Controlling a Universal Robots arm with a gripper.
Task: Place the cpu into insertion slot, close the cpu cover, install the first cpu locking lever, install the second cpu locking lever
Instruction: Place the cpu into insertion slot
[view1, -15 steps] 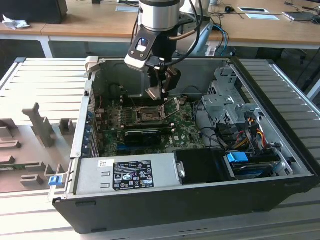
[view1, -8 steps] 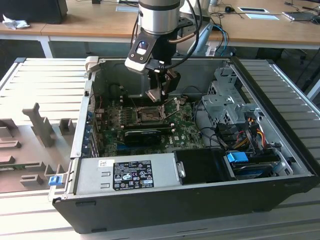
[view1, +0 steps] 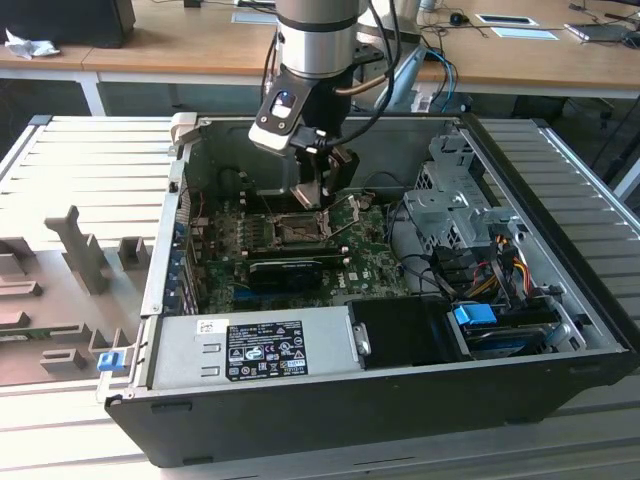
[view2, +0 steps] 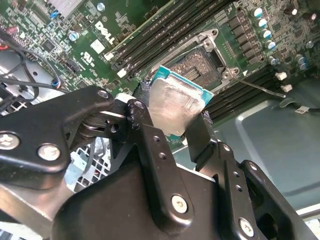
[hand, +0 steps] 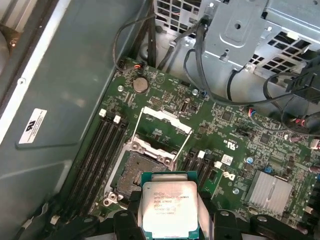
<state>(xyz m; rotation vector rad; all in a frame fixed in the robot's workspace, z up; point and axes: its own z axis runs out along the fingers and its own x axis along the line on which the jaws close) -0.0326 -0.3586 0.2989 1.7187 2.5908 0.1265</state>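
- Between the jaws of the gripper (view2: 175, 107), the cpu (hand: 170, 212) is clenched by 2 opposite edges, its silvery face visible in both wrist views.
- Just beyond the chip, the insertion slot (hand: 142, 175) lies open with its dark centre bare. The cpu hangs above it, apart from the rim and not seated.
- Judgement: step 1 of 4 is in hand. Cover and both lever steps are not yet done.
- Judgement: seating calls for the chip's edges squared to the silvery rim and a level descent. Whether it is square now cannot be told.
- On the slot's far side, the cpu cover (hand: 167, 120) stands raised, clear of the opening. 1 thin locking lever (view2: 260, 86) lies swung out.
- Long black memory slots (hand: 97, 150) flank the socket closely, so sideways margin is slim; room directly above it is open.
- Farther off, the case wall (hand: 60, 85), loose cables (hand: 192, 65) and drive cage (hand: 240, 25) stand well apart.
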